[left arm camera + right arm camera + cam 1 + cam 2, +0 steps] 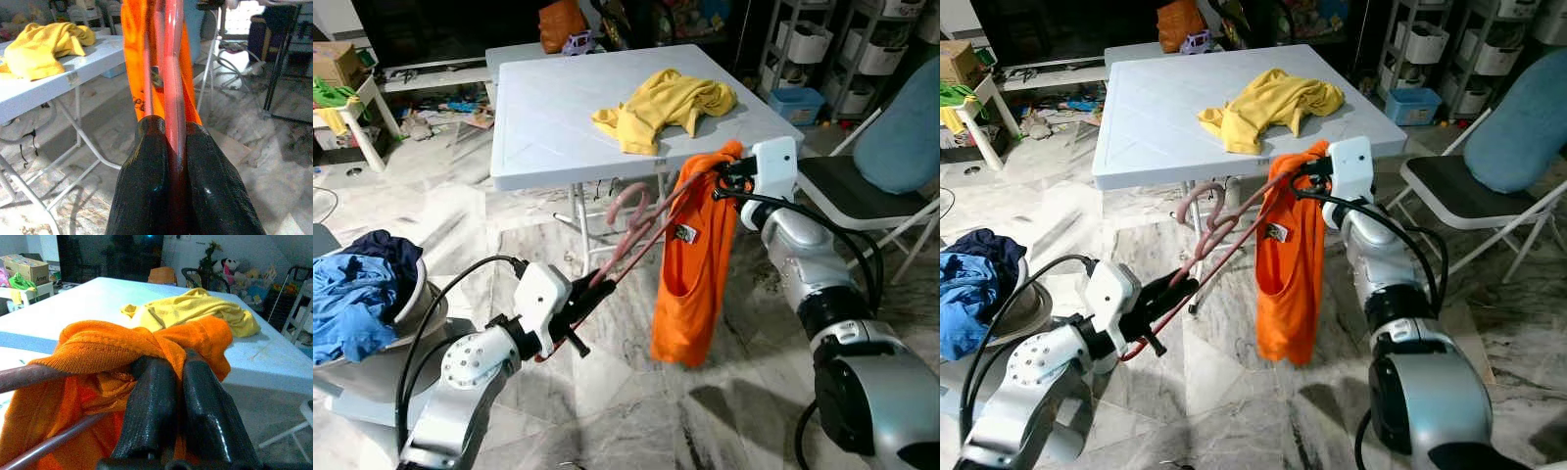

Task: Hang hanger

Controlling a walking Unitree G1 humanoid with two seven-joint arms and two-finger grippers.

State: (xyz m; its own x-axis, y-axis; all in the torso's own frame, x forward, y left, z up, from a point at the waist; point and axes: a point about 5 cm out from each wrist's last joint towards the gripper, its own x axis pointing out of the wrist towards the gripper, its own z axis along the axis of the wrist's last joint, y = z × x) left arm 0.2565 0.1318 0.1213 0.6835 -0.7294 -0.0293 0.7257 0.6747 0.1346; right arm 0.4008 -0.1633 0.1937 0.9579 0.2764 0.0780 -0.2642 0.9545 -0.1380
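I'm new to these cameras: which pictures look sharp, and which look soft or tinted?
Both eye views are sharp and evenly lit, with soft shadows on the floor under the orange shirt. The left wrist view is hazy, its window glaring white. The right wrist view has a bluish cast on the table; the end effector fingers look soft.

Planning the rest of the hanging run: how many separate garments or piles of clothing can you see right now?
3: an orange shirt on the hanger held between both grippers, a yellow garment on the white table, and a blue clothes pile at left, possibly several pieces.
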